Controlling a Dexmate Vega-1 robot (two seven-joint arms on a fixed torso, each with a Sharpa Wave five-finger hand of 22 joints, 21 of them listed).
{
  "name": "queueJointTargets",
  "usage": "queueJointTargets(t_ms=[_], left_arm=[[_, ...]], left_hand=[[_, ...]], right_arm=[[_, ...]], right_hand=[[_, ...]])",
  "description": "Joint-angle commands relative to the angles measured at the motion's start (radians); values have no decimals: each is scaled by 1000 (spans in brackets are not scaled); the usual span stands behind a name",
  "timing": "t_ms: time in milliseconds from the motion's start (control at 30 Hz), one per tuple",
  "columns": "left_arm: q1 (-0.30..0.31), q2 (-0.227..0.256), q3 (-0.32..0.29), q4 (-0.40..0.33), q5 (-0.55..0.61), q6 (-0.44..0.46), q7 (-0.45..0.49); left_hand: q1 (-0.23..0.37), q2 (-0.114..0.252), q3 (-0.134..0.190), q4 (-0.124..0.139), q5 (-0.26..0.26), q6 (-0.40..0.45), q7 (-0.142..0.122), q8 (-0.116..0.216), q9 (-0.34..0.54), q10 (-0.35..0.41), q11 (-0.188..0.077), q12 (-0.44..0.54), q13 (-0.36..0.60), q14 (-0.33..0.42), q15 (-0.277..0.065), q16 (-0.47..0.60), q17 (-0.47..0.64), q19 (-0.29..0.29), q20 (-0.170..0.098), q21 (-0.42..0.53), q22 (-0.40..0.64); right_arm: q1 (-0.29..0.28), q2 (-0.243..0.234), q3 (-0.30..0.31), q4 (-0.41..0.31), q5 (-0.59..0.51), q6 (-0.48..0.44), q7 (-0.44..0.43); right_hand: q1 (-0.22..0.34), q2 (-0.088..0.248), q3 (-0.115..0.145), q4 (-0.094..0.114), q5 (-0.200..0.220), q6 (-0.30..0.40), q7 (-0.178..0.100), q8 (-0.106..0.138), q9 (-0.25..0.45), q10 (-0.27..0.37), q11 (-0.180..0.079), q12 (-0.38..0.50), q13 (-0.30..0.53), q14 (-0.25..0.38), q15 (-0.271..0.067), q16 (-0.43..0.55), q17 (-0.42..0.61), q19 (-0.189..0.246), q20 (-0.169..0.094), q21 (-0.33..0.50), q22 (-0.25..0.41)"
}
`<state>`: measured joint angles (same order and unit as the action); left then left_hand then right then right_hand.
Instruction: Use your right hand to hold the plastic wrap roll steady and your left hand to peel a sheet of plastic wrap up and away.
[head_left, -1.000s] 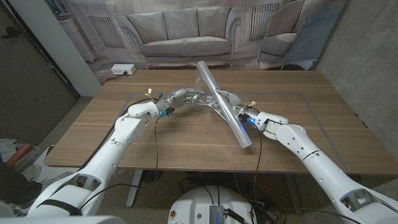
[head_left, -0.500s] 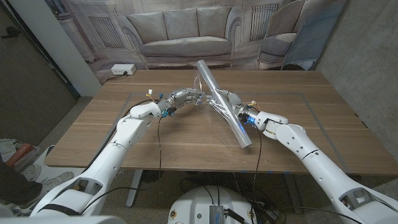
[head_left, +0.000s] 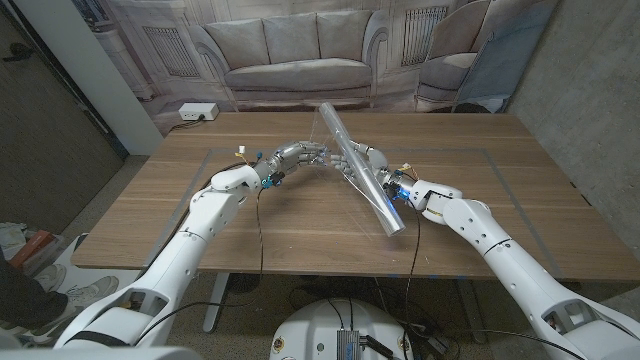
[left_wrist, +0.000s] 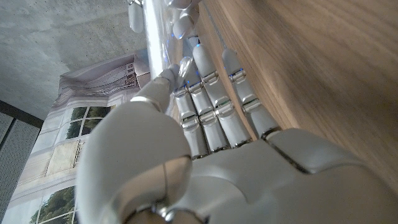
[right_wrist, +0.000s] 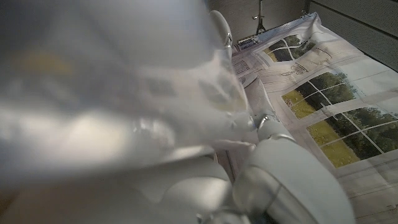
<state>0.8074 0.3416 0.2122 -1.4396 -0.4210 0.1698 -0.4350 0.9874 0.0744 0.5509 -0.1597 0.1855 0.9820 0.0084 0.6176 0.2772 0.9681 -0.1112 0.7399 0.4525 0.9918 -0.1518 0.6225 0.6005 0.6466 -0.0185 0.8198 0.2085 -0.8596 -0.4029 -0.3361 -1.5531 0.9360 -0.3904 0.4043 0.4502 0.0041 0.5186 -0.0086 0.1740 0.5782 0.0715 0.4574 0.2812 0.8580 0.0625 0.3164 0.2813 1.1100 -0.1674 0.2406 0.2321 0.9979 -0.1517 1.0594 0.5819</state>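
The plastic wrap roll (head_left: 362, 170) is a long shiny tube lying slantwise over the middle of the table, its far end raised. My right hand (head_left: 372, 166) grips it around the middle from the right; in the right wrist view the roll (right_wrist: 106, 118) is a blur across my curled fingers (right_wrist: 261, 124). My left hand (head_left: 308, 154) reaches in from the left, fingers stretched out to the roll's side. In the left wrist view the fingertips (left_wrist: 199, 53) and thumb lie near the roll (left_wrist: 152, 37). Whether film is pinched between them is not clear.
The wooden table (head_left: 250, 215) has bare room to the left and right of both arms. A white power strip (head_left: 197, 113) lies at the far left corner. A printed backdrop of a sofa hangs behind the table.
My left hand drew back a little from the roll, then came in again close to it. The roll's raised far end has swung slightly to the right in my right hand.
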Motion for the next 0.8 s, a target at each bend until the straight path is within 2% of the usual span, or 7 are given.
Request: queueJointTargets(t_ms=[33, 300, 367, 533, 700, 767, 800], left_arm=[[-6, -1, -1, 0, 0, 9, 1], [1, 2, -3, -26, 5, 20, 20], [-2, 9, -1, -32, 5, 24, 12], [6, 11, 1, -70, 5, 47, 34], [8, 2, -4, -82, -26, 73, 21], [24, -6, -11, -124, -32, 114, 63], [17, 1, -6, -123, -31, 114, 48]], left_hand=[[21, 14, -1, 8, 11, 12, 11, 12, 10, 1, -4, 8, 11, 13, -63, 5, 9, 4, -9, 9, 5], [25, 16, -2, 11, 12, 7, 15, 21, 26, 0, 0, 19, 29, 21, -63, 4, 21, 2, -13, 21, 6], [27, 16, -3, 11, 12, 7, 14, 24, 30, 1, -1, 22, 34, 23, -63, 5, 26, 2, -15, 25, 6], [31, 16, -3, 11, 14, 6, 17, 29, 39, 0, 1, 28, 43, 30, -64, 5, 32, 4, -19, 33, 7], [31, 16, -2, 13, 17, 4, 19, 35, 50, 6, 0, 37, 55, 38, -64, 2, 37, 13, -24, 45, 7], [32, 15, -2, 13, 18, 4, 19, 38, 54, 7, -1, 40, 60, 45, -64, 2, 38, 21, -27, 52, 7], [32, 15, -1, 13, 19, 4, 17, 39, 55, 7, -2, 41, 61, 46, -64, 2, 38, 22, -28, 54, 7]], right_arm=[[13, 21, 7, 42, 17, -8, 50], [24, 32, 5, 78, 8, 8, 97], [28, 33, 4, 86, 6, 8, 107], [45, 41, 1, 119, 8, -3, 140], [52, 46, 3, 131, 6, -16, 141], [53, 46, 6, 129, 5, -24, 134], [53, 47, 7, 131, 5, -26, 134]], right_hand=[[-22, -21, -4, 19, 4, -9, 7, -7, 3, -1, 16, -2, 3, 4, 14, -2, -1, 11, -61, -8, 1], [-113, -73, -44, 58, -4, -31, 9, -20, 6, -11, 25, -6, 6, -8, 39, -11, -11, 13, -54, -25, -8], [-142, -93, -58, 69, -2, -42, 11, -27, 6, -19, 28, -10, 7, -14, 46, -14, -14, 5, -40, -57, -49], [-150, -95, -58, 72, 1, -51, 14, -33, 5, -27, 31, -13, 8, -18, 48, -15, -15, 13, -36, -68, -70], [-145, -90, -51, 69, 3, -57, 18, -37, 5, -30, 36, -13, 8, -17, 45, -15, -17, 27, -50, -66, -73], [-142, -87, -48, 67, 4, -58, 18, -38, 5, -30, 36, -13, 8, -16, 45, -15, -17, 30, -51, -65, -74], [-141, -86, -47, 67, 4, -58, 19, -39, 5, -30, 36, -13, 8, -16, 44, -15, -17, 30, -51, -66, -74]])
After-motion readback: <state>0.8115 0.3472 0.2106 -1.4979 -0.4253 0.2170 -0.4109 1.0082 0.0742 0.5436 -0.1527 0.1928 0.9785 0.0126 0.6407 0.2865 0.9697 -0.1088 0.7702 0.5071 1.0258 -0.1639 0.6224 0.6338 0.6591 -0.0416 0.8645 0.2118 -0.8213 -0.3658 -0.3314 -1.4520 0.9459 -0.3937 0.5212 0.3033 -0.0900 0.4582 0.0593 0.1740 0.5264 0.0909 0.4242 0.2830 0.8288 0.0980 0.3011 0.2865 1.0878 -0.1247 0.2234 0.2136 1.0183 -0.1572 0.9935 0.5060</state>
